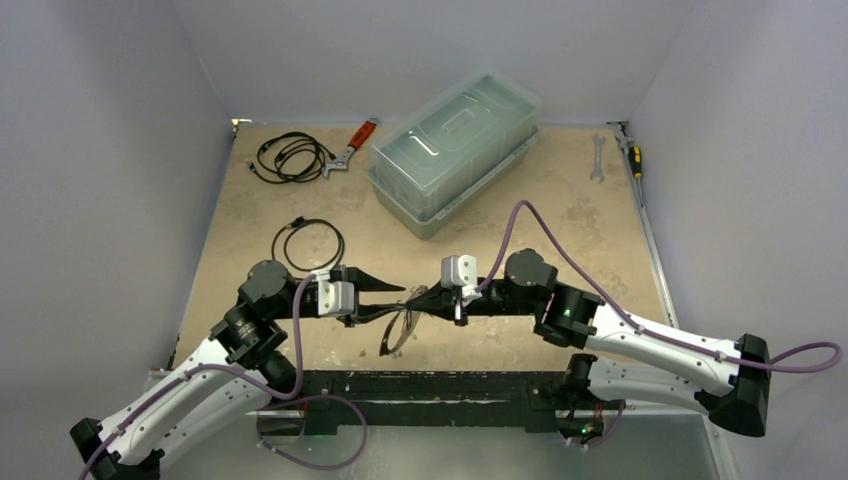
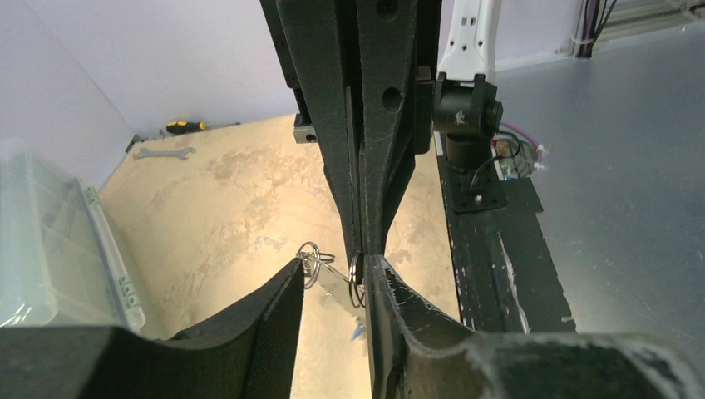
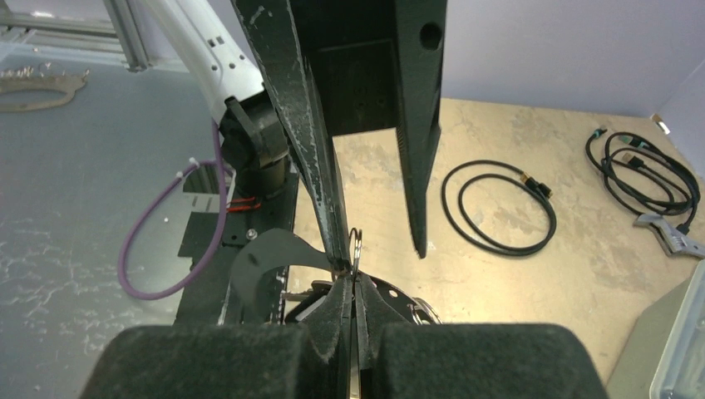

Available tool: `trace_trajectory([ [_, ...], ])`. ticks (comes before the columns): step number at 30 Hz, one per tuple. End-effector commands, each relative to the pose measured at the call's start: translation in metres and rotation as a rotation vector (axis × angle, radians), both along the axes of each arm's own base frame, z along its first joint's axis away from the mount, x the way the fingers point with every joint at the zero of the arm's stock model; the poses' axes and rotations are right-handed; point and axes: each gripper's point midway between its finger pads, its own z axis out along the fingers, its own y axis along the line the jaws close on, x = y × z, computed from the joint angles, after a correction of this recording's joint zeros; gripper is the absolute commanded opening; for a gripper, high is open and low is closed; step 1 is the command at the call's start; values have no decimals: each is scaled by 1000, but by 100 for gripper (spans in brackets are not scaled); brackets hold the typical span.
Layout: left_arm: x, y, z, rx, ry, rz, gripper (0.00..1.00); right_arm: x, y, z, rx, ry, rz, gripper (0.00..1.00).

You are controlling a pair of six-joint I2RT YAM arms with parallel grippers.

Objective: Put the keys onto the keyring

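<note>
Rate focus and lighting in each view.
Top view: even light, sharp throughout, soft sheen on the box. Left wrist: near fingers blurred, ring crisp against the bright table. Right wrist: own fingers blurred and dark, cable sharp.

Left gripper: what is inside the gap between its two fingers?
The right gripper pinches a thin metal ring inside the left gripper's gap, beside a smaller ring. Below, only a blue bit shows; the left fingers hide the rest.
</note>
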Motion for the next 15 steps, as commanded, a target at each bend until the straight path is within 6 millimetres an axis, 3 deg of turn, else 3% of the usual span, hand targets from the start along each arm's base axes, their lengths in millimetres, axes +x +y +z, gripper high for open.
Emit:
trace_trajectory([
  [1,3,8,18,32,-73,33,35,-2,1,26,21,-56,24,0],
  [7,4,14,23,146,-84,38,38,3,0,17,-49,-54,7,0],
  [15,4,10,5,303,-8,-32,37,8,0,9,-102,-59,-8,0],
])
